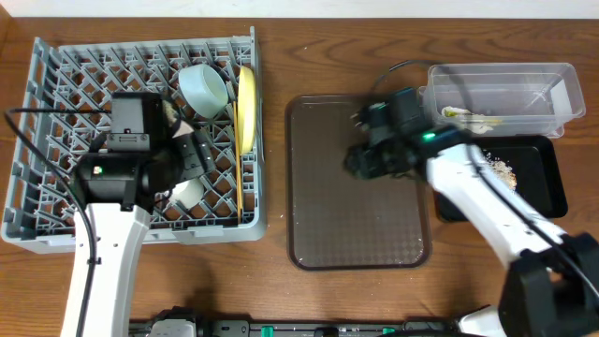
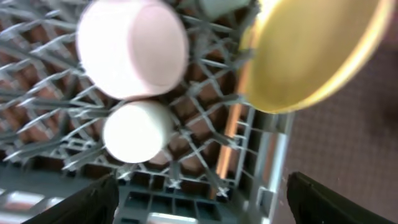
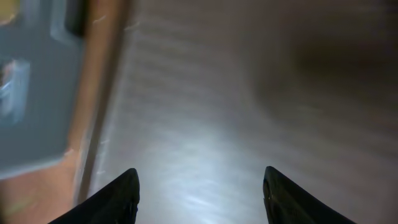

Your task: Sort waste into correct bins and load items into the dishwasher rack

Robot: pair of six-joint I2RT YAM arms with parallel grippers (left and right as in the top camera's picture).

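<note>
Left gripper (image 2: pixel 202 186) held spread, empty, above dishwasher rack (image 1: pixel 65 112); cream cup (image 2: pixel 137 130) seated just ahead, left of centre. Right gripper (image 3: pixel 200 177) spread, empty, over brown tray (image 1: pixel 356 225).

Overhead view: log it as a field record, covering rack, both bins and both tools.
rack: grey, holds blue bowl, yellow plate on edge, white bowl, cup
clear tub: holds wrapper
black tray: holds crumbs
left tool: open, above rack
right tool: open, above brown tray
</note>
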